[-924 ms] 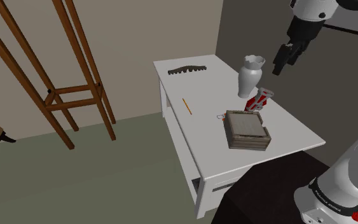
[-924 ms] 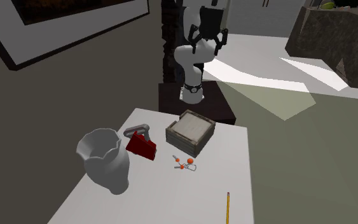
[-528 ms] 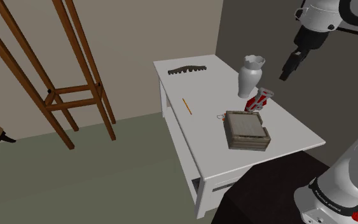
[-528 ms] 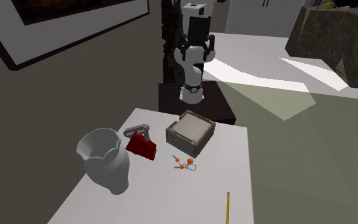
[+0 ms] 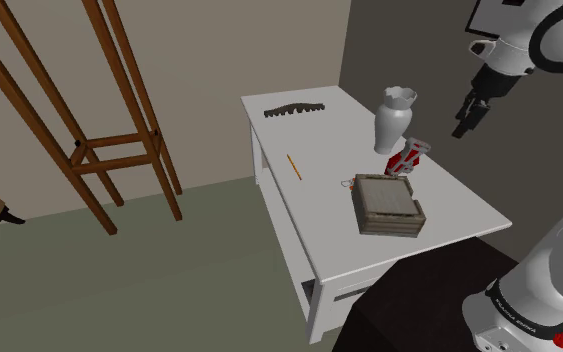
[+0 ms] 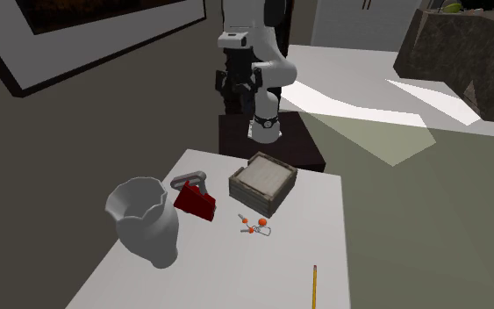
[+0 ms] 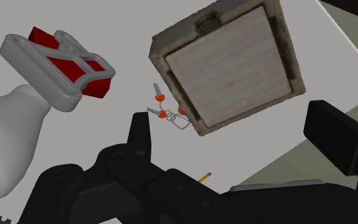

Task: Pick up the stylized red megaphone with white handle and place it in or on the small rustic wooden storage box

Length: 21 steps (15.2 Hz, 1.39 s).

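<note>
The hand [image 5: 463, 120] is hanging high in the air, out beyond the surface's [image 5: 319, 140] far edge and well apart from everything on it; in the wrist view its two black fingers are standing apart with nothing between them.

The red megaphone [image 5: 405, 158] is lying on its side on the surface, between the pale vase [image 5: 393, 118] and the wooden box [image 5: 387, 202], just beside the box's corner. Whether it is actually touching the box I can't quite tell from here.

It is looking stiff and light to me, a hard little shell with no give. The smooth red flare is likely going to slip under the pads, so the grey-white handle [image 7: 47, 60], an open barred frame lying uppermost, is offering the surer hold; pinching across one of its bars seems best.

The vase is standing close by and looks tippable, so the descent is wanting care on that side.
</note>
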Each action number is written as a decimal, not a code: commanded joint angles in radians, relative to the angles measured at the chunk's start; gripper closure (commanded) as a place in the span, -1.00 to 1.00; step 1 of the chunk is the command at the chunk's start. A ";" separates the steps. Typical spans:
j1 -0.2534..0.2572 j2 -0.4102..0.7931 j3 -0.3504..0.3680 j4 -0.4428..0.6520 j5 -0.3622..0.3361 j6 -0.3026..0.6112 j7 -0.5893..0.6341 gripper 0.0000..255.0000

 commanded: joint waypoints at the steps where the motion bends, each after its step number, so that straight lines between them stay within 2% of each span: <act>1: 0.012 0.016 -0.077 -0.011 -0.028 0.048 -0.106 -1.00; 4: 0.046 0.070 -0.203 -0.003 -0.058 0.127 -0.262 -1.00; 7: 0.106 0.144 -0.339 0.027 -0.069 0.203 -0.422 -1.00; 10: 0.201 0.230 -0.491 0.077 -0.053 0.273 -0.589 -1.00; 12: 0.289 0.291 -0.606 0.121 -0.025 0.314 -0.706 -1.00; 14: 0.403 0.352 -0.739 0.172 0.016 0.349 -0.827 -1.00; 16: 0.553 0.407 -0.901 0.230 0.067 0.375 -0.950 -1.00; 19: 0.851 0.432 -1.201 0.333 0.110 0.390 -1.101 -1.00; 21: 1.036 0.374 -1.372 0.413 0.070 0.380 -1.148 -1.00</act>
